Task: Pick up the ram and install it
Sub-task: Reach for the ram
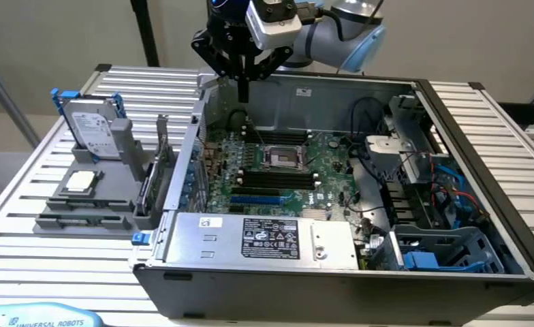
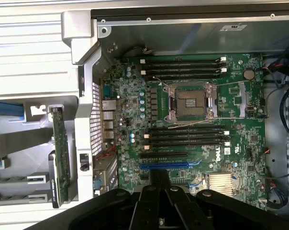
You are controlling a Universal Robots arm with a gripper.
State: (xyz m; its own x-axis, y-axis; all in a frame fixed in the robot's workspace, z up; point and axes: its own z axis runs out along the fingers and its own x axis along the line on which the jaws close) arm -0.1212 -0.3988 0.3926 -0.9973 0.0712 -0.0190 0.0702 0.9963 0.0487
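You see: 1 gripper (image 1: 244, 94), jaws clenched empty, above case (image 1: 340, 85) | 2 ram sticks (image 2: 10, 180) in rack (image 1: 67, 229) | 1 hard drive (image 1: 95, 133) | 1 processor chip (image 1: 81, 180) | 1 card (image 2: 61, 158)

Legend: one open computer case (image 1: 340, 85) containing one motherboard (image 2: 235, 153), one empty processor socket (image 2: 191, 103), two banks of memory slots (image 2: 183, 69), one blue expansion slot (image 2: 163, 166) and one power supply (image 1: 258, 238). Outside the case: one hard drive (image 1: 95, 133), one processor chip (image 1: 81, 180), one expansion card (image 2: 61, 158) and apparently two ram sticks (image 2: 10, 180).
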